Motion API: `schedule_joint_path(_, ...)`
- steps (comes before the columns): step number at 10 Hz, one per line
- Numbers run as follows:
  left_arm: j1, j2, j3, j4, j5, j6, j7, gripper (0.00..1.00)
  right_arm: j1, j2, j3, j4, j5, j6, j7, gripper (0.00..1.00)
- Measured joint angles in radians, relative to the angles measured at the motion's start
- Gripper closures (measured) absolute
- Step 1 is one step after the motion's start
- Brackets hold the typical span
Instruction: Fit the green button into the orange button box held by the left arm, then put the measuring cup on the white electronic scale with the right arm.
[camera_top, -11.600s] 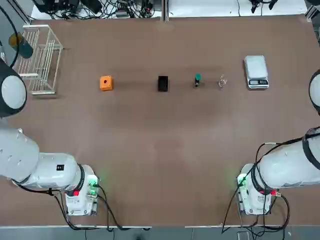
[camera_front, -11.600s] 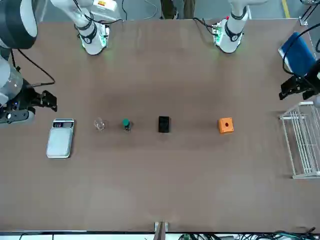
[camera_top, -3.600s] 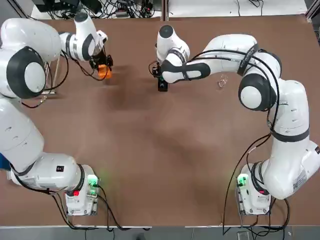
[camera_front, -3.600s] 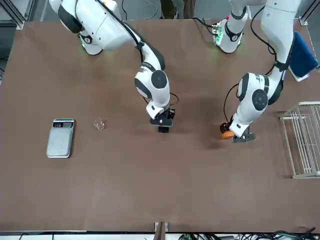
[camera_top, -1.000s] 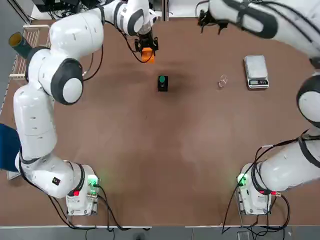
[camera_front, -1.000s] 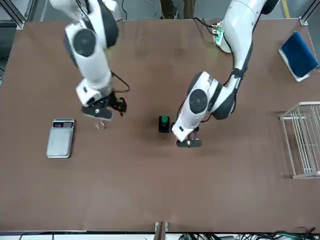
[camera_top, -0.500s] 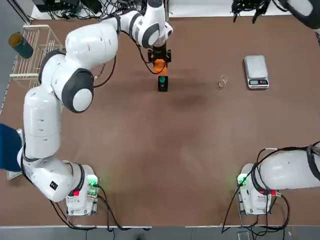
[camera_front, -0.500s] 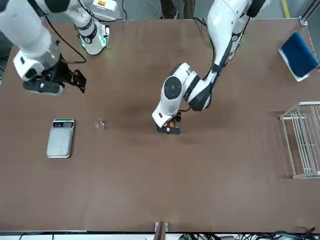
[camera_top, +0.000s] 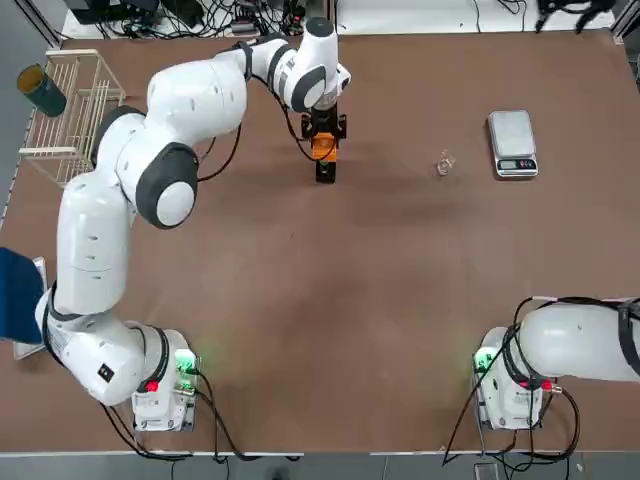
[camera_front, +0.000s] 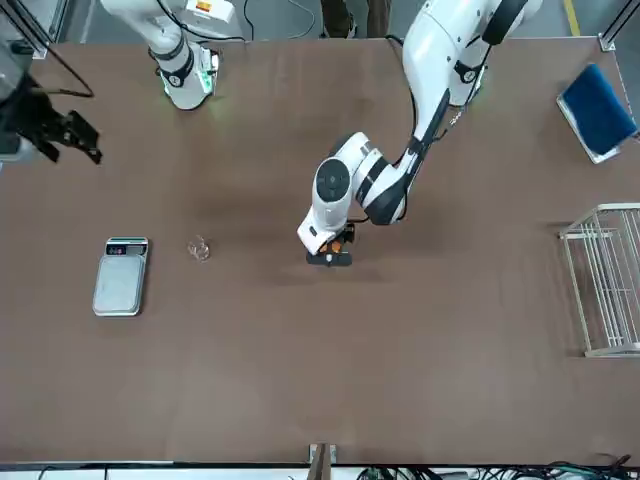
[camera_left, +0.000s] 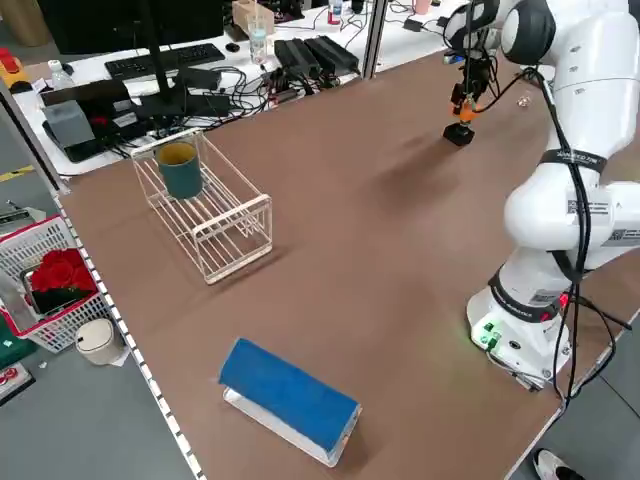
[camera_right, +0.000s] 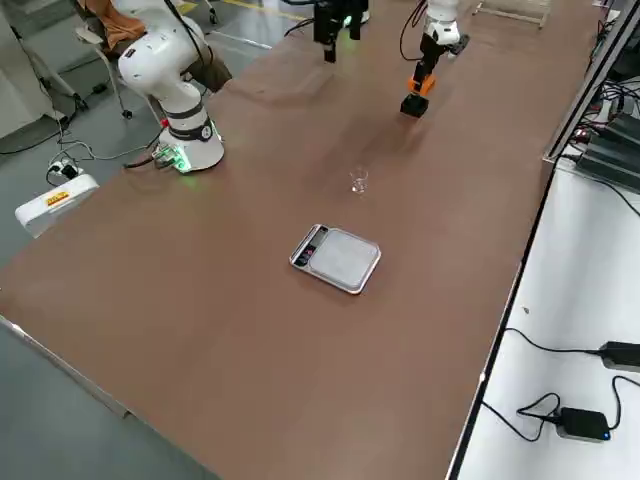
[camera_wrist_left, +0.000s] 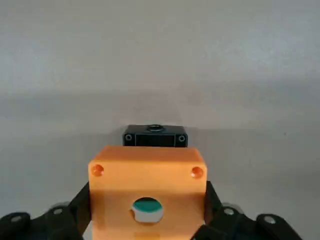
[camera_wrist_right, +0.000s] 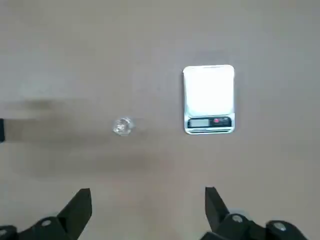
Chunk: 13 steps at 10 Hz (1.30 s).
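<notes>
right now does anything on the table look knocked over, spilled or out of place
Nothing stands out. The left gripper holds the orange button box above the black block, green showing through its hole. The measuring cup stands beside the white electronic scale, apart from it, nothing spilled.

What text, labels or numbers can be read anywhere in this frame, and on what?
None can be read.
White electronic scale: its display strip shows a small red mark, too small to read.
Arm bases: only green and red lights, no lettering.
Orange button box: unmarked.
</notes>
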Motion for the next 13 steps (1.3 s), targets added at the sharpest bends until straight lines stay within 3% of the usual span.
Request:
schedule_joint_path(6,-0.002,0.001,0.001,0.006,0.005,0.0,-0.043,0.13,-0.021,0.015,0.016,0.019,0.001,-0.02,-0.023,0.0)
schedule_joint_path(9,-0.002,0.006,0.001,0.002,0.052,0.0,-0.07,0.13,-0.02,0.093,0.037,0.025,0.001,0.045,0.002,0.0)
schedule_joint_path(13,-0.003,0.007,0.001,0.002,0.055,0.001,-0.08,0.13,-0.016,0.241,0.043,0.168,0.004,0.055,0.046,0.0)
